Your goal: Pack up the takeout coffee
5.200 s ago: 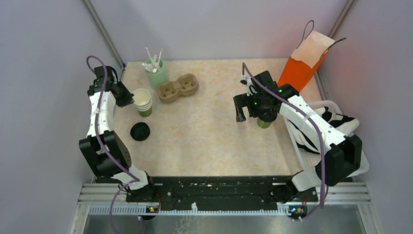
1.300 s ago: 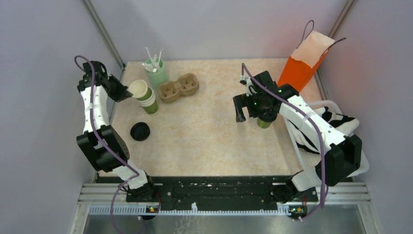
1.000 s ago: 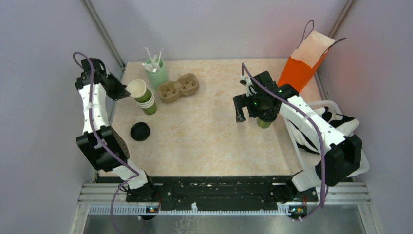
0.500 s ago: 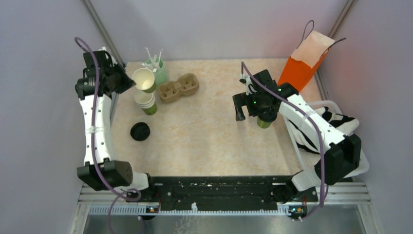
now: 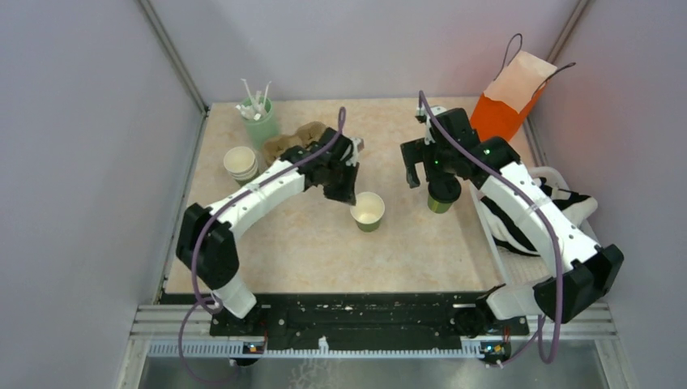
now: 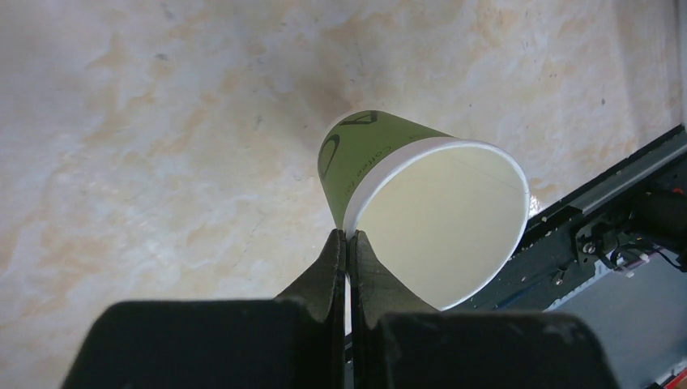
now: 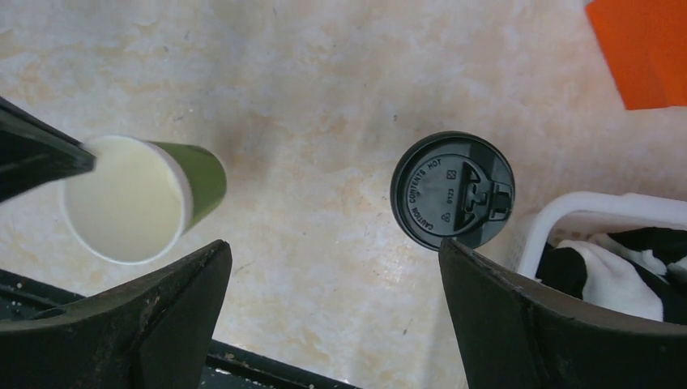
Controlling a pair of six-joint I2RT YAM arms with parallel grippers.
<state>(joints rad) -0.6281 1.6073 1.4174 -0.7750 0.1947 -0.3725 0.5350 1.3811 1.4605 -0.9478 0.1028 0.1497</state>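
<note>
Takeout coffee (image 7: 452, 190) stands upright on the table at the right side, black lid up, so its long axis runs straight up and down. Your right gripper (image 7: 332, 250) hangs above it with the jaws spread wide and nothing between them. In the right wrist view the lid is not centred in that gap: it sits off toward the right finger (image 7: 518, 324), just beside the rim of the white basket (image 7: 567, 209). You would probably need to shift that way before coming down, and the basket leaves little room on that side.

The right arm is clearly the nearer one. Your left gripper (image 6: 348, 240) is busy, pinched tight on the rim of a lidless cup (image 6: 421, 219), which hangs tilted near the middle of the table, beside the coffee but apart from it. The orange bag (image 5: 506, 101) stands in the far right corner, beyond the right arm.

From above, the right wrist covers little of the coffee; most of its black lid and its green side show. In the wrist view the lid hides the cup's body. You cannot tell how high the jaws are above the lid.
</note>
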